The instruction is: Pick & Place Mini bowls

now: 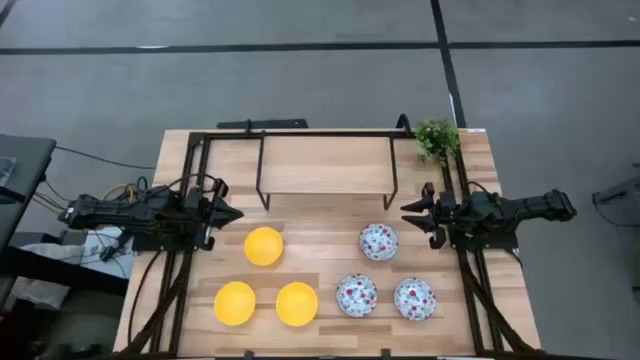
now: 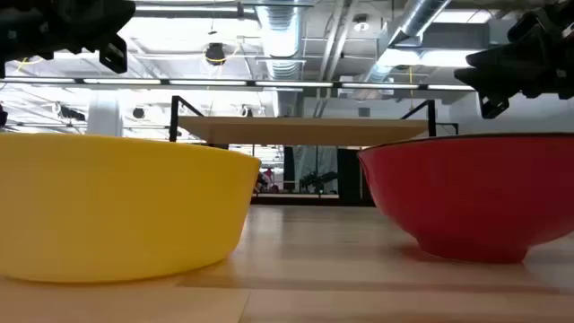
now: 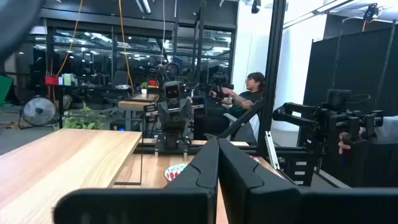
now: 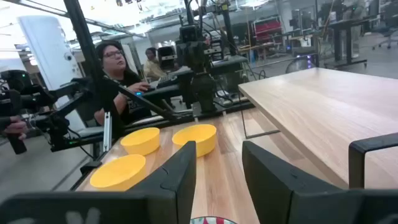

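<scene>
My two arms are matte black, jointed and angular. Each ends in two dark, flat, wedge-shaped fingers (image 4: 267, 174). Black and yellow cables (image 1: 118, 190) trail behind my left arm (image 1: 130, 212).

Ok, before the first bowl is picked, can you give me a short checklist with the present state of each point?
1. All six bowls in view on the table: three yellow bowls on the left half, three speckled bowls on the right half: ok.
2. Bowls upright and none stacked: ok.
3. Left gripper holds nothing; its fingers are together: not ok for a grasp, open it first.
4. Right gripper holds nothing and its fingers are apart: ok.
5. Nothing lies between each gripper and its nearest bowl: ok.
6. Place where the bowls must go: cannot tell; the raised wooden shelf is bare, but nothing marks it as the target.
</scene>
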